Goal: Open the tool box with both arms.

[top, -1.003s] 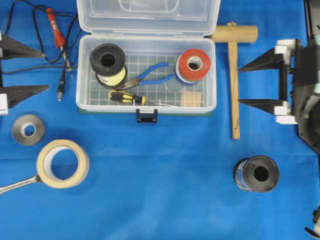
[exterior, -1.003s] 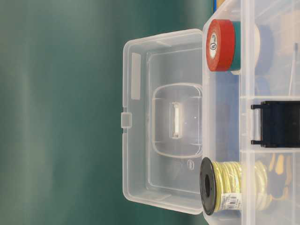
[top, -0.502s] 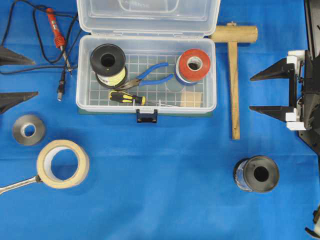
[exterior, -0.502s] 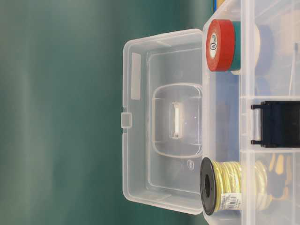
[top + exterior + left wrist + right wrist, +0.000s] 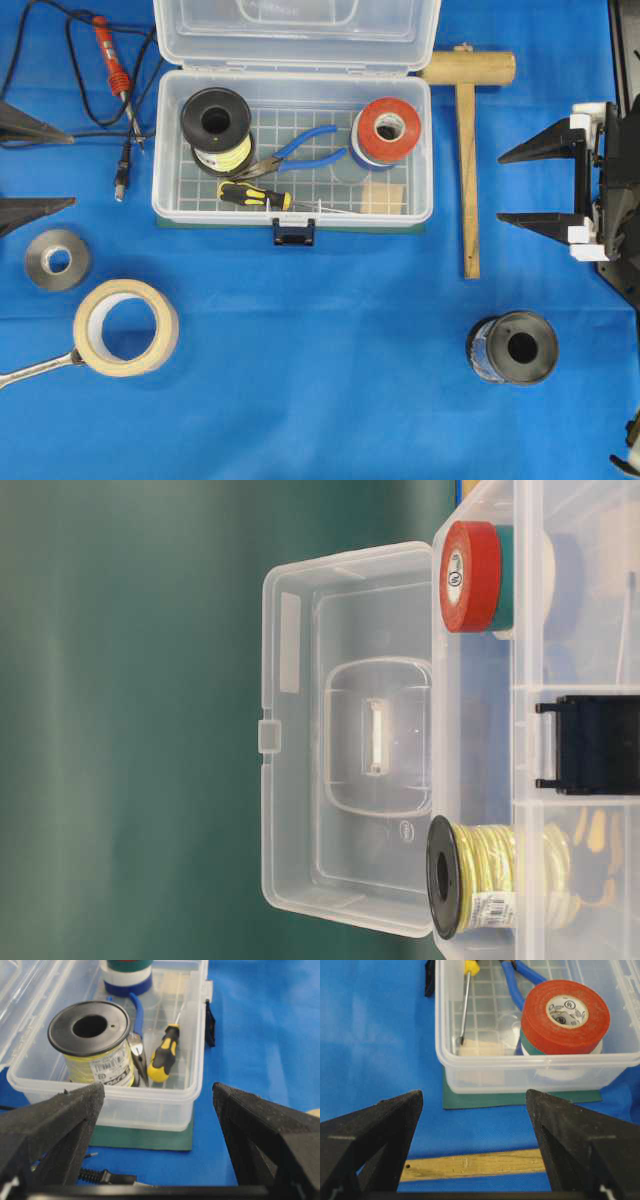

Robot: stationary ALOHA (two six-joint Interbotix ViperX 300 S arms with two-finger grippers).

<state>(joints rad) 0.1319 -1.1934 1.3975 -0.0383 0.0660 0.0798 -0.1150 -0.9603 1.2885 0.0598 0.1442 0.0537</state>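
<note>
Jaws spread wide on left gripper (image 5: 20, 168) and right gripper (image 5: 527, 185), both empty, clear of the tool box (image 5: 292, 150): clear ribbed plastic, lid up.

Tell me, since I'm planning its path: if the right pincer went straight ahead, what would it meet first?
Probably the wooden mallet's handle, lying crosswise just ahead of the open right pincer; the tool box lies beyond it. If it travels high enough, it might pass over.

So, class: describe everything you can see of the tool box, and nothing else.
The tool box is clear plastic on a green base, its lid hinged fully back. A dark latch hangs at the front. Inside lie a yellow wire spool, pliers, a screwdriver and stacked tape rolls. Neither gripper touches it.
</note>
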